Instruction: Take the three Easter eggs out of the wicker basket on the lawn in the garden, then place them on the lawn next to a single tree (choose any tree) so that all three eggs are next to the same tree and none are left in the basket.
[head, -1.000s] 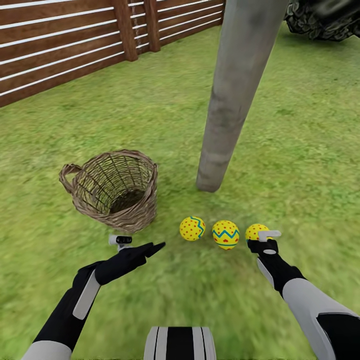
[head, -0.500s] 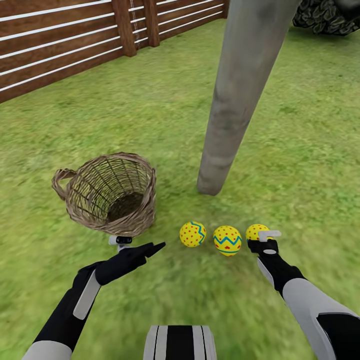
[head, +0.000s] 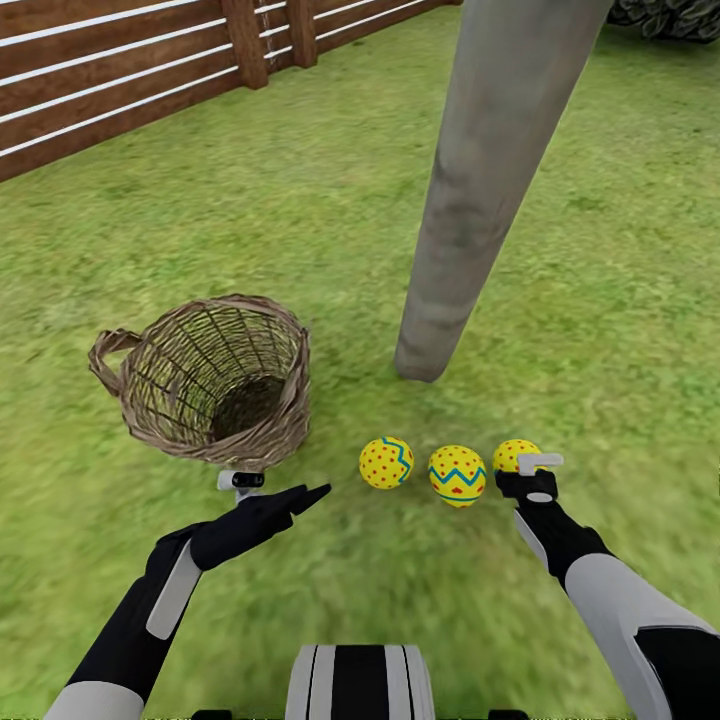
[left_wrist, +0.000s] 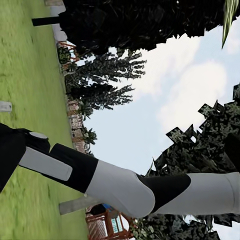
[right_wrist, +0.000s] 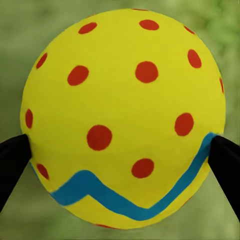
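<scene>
On the lawn (head: 300, 200) just near of the tree's pale grey trunk (head: 480, 180), three yellow Easter eggs with red dots and blue-green zigzag bands lie in a short row. The left egg (head: 386, 462) and the middle egg (head: 457, 475) rest on the grass, close together but apart. The right egg (head: 512, 453) sits at the right end of the row, and the right gripper (head: 522, 468) is clamped on it: in the right wrist view the egg (right_wrist: 125, 115) is pressed by a dark fingertip (right_wrist: 12, 160) on each side. To the left of the eggs, the brown wicker basket (head: 215, 380) stands upright on the grass, its open mouth turned up toward the camera and a loop handle (head: 105, 350) jutting out to the left; no egg is seen inside. The left gripper (head: 300, 497) hovers over the grass just near of the basket, its dark fingers pointing right toward the eggs and pressed together with nothing between them. Along the far left, a brown slatted fence (head: 120, 80) borders the garden. The left wrist view shows the robot's other arm (left_wrist: 120, 185), dark foliage and sky.
</scene>
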